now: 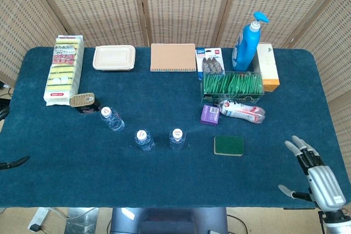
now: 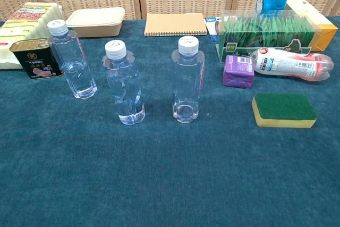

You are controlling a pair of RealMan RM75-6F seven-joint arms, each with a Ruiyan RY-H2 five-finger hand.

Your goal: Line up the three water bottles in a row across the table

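Left of the green sponge (image 1: 228, 145), three water bottles stand upright on the blue counter (image 1: 164, 184), and none is held. The right bottle (image 1: 176, 138) is the nearest to the sponge, with the middle bottle (image 1: 144, 140) just beyond it at about the same depth. These two read as a pair set side by side on purpose, forming the start of a row. The left bottle (image 1: 112, 118) sits further from the sponge again and clearly further back, close beside the tin (image 1: 84, 102), so the line bends away at that end. To my eye the row is not yet straight, and that back bottle would want bringing forward level with the other two.

The right hand (image 1: 318, 176) is at the counter's near corner, well beyond the sponge from the bottles, with its fingers spread and nothing in them. It is still moving, clear of the work, which would explain why the bottles stand free. At the opposite near edge, far past the left bottle, only a dark tip of what I take to be the left hand (image 1: 13, 163) shows; whether its fingers are spread or curled I cannot tell.

Behind the sponge lie a purple packet (image 1: 210, 114) and a pink-and-white tube (image 1: 242, 109), well apart from the bottles and not in the row's path.
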